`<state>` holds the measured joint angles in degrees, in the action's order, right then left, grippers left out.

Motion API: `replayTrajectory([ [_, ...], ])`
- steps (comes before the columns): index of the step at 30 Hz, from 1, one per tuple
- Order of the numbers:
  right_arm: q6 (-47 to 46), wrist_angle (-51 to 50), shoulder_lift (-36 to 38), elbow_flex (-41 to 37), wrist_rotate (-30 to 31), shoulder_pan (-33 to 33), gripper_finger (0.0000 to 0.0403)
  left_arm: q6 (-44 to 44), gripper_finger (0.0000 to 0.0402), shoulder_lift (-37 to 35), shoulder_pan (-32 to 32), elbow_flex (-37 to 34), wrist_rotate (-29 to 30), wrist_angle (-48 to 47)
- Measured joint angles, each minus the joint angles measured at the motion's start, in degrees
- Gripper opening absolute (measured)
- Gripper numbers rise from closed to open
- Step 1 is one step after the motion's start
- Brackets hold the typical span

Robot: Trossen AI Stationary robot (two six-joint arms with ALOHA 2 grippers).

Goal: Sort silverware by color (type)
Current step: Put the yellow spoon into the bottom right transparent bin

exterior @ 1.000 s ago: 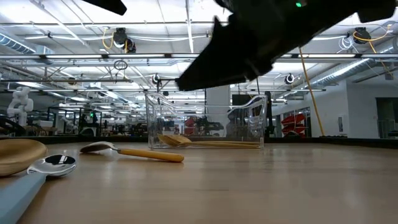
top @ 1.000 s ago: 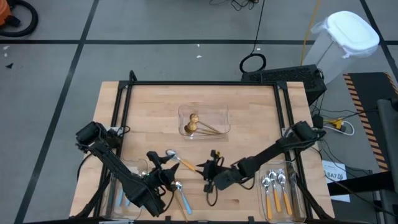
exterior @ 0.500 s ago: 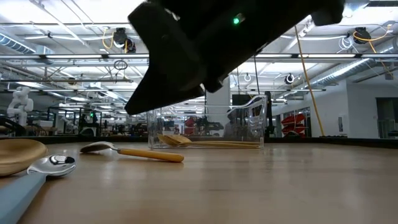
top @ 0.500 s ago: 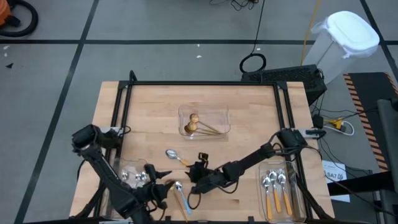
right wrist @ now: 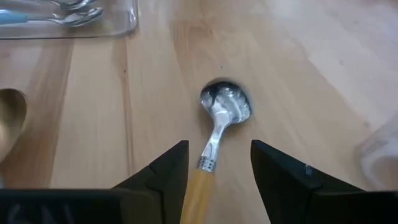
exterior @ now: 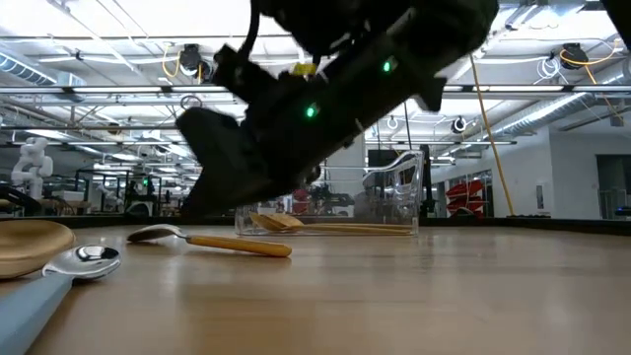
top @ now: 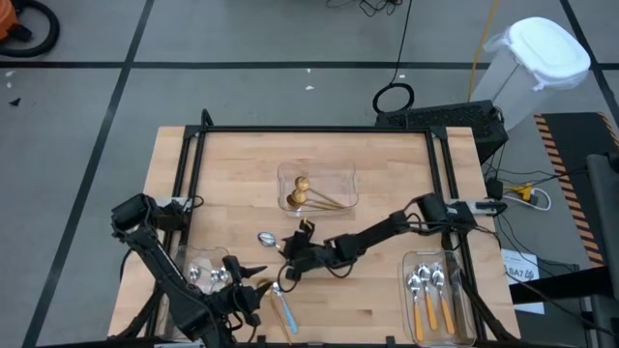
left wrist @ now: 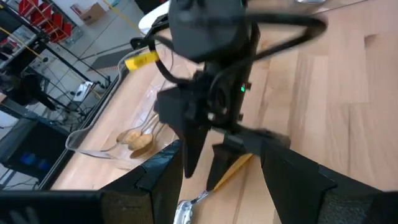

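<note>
We have the right gripper (top: pixel 291 253) stretched across the middle of the desk (top: pixel 242 164), its arm running low and nearly flat from the right edge toward the centre. Its fingers stand apart, straddling the orange spoon (right wrist: pixel 214 134), which lies flat on the wood with its bowl pointing away from the wrist camera. Nothing is held yet; we judge the reach low and the jaws wide so that the handle can be pinched from both sides.

The left gripper (top: pixel 253 282) sits near the left front, held well above the desk beside the left tray (top: pixel 198 266). Its fingers are parted in the wrist view, and nothing is held between them. Just beside it lies a blue spoon (top: pixel 282 307), and a wooden-looking round piece (exterior: pixel 30 245) shows at the low view's left edge; we cannot say what that is.

Sorted so far, as things lie:
- gold spoons (top: pixel 302 193) in the centre tray (top: pixel 343 179), far of the grippers
- orange-handled spoons (top: pixel 430 295) in the right tray (top: pixel 411 314), bowls toward the far side
- silver bowls visible in the left tray, a blue handle showing

We judge the orange spoon belongs with the right tray, well apart from where it lies, so a carry across follows the grasp. The handle lies flush on the wood, so the fingertips may skid off it.
</note>
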<state>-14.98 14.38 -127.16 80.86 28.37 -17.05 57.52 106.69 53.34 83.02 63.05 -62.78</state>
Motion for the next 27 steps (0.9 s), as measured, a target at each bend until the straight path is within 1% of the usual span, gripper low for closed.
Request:
replayTrajectory([
  [4,-1.34,2.05,-1.75,-0.02,-0.18,0.45,0.0169,0.13,0.0211,0.00,0.35,0.00,0.00,0.04],
  [11,-3.40,2.07,-3.83,0.04,0.03,0.45,0.0168,-0.46,0.0211,0.00,0.44,0.00,0.78,-0.27],
  [13,-3.99,1.63,-3.88,0.08,0.06,0.45,0.0162,-0.48,0.0211,0.00,0.44,0.00,1.37,-0.29],
  [17,-3.71,1.01,-3.88,0.09,-0.03,0.45,0.0123,-0.48,0.0211,0.00,0.42,0.00,1.58,-0.31],
  [22,-3.48,0.06,-3.90,0.09,-0.34,0.42,0.0046,-0.55,0.0211,0.00,0.44,0.00,1.79,-0.33],
  [27,-3.59,-1.31,-3.16,0.08,-0.79,-0.31,0.0042,-0.25,0.0211,0.00,0.44,0.00,2.95,-0.31],
])
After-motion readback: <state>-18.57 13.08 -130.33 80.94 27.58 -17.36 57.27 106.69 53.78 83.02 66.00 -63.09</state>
